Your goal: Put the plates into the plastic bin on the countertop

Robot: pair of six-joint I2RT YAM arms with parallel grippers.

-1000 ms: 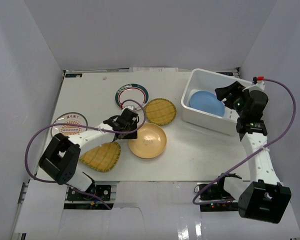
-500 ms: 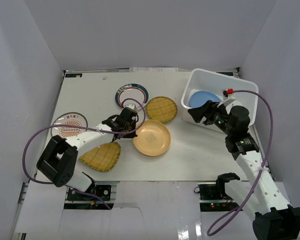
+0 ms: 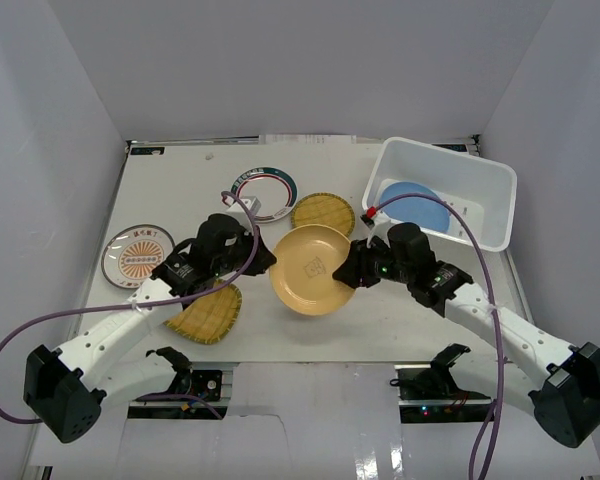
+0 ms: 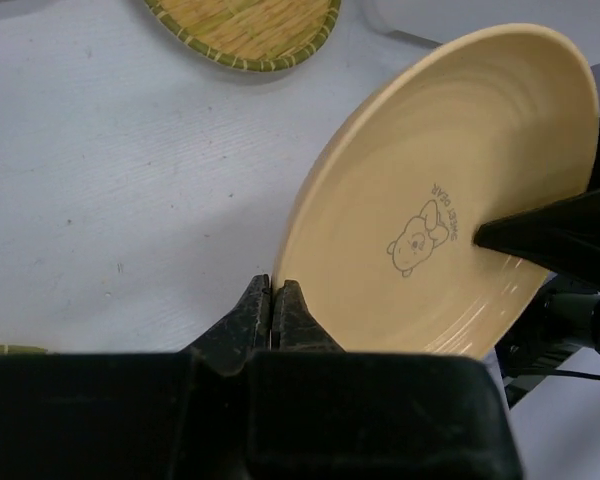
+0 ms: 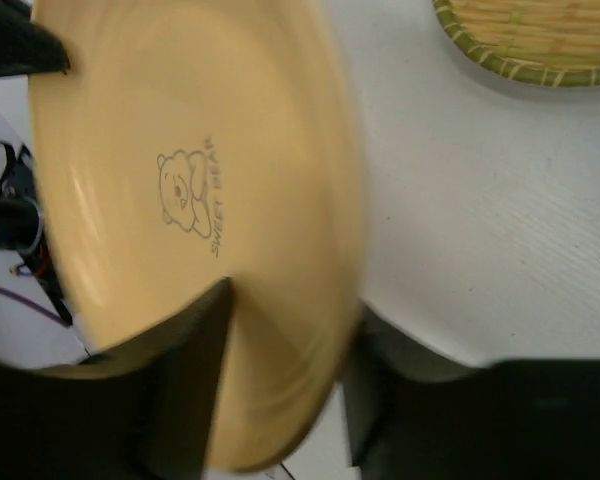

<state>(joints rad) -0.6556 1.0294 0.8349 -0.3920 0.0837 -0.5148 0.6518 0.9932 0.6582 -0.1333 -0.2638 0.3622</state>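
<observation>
Plates (image 3: pixel 322 213), six in view: a blue plate (image 3: pixel 410 200) in the one plastic bin (image 3: pixel 460 170) at 2 o'clock, four flat on the white worktop (image 3: pixel 180 190) between pale grey walls (image 3: pixel 280 60), and a yellow-orange plate (image 3: pixel 305 270) at centre, tilted, its bear print facing up. The left hand (image 4: pixel 272 288) pinches its 9 o'clock rim, and the right hand (image 3: pixel 346 272) stands spread astride the 3 o'clock rim.
</observation>
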